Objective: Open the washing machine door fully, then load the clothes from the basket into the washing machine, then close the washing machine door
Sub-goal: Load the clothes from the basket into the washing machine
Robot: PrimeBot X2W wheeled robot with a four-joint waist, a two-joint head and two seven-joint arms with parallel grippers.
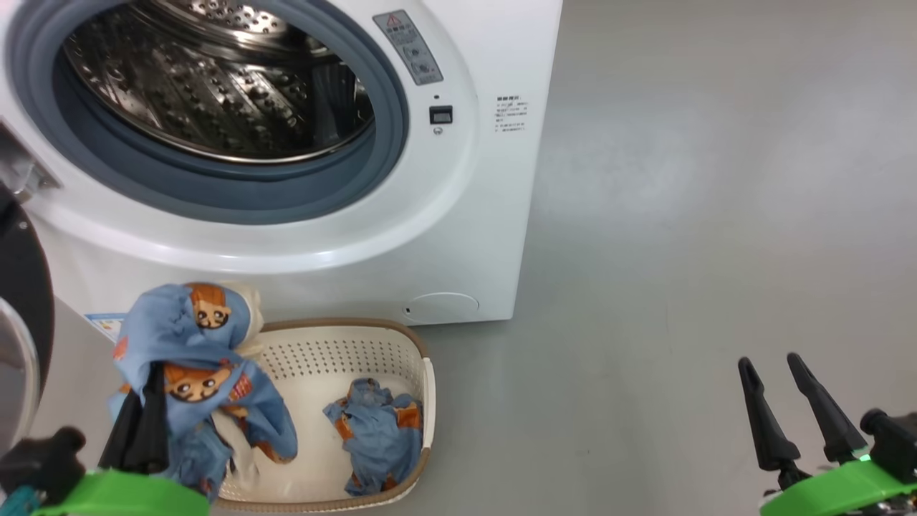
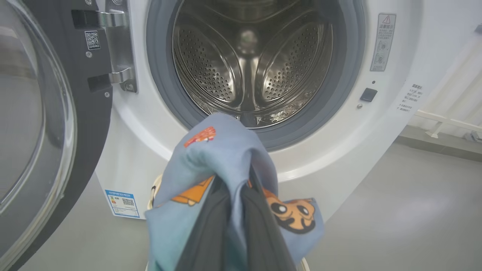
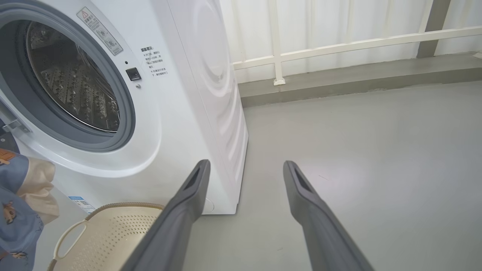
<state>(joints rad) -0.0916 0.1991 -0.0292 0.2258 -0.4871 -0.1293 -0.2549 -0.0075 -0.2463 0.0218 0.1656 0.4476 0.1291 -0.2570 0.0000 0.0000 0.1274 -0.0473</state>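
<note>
The white washing machine [image 1: 458, 215] stands with its steel drum [image 1: 215, 79] exposed; its black door [image 2: 45, 113] is swung wide to the left. My left gripper [image 1: 147, 401] is shut on a light blue garment [image 1: 193, 351] with orange cartoon faces, lifted above the left end of the cream basket [image 1: 423, 373]. In the left wrist view the held garment [image 2: 226, 150] hangs just below the drum opening [image 2: 248, 60]. Another blue garment [image 1: 380, 437] lies in the basket. My right gripper [image 1: 774, 373] is open over bare floor at the lower right, nothing between its fingers [image 3: 188, 195].
Grey floor [image 1: 716, 215] stretches to the right of the machine. A white railing [image 3: 339, 41] and a raised kerb run behind it. The open door's glass bowl [image 1: 14, 358] juts out at the far left beside the basket.
</note>
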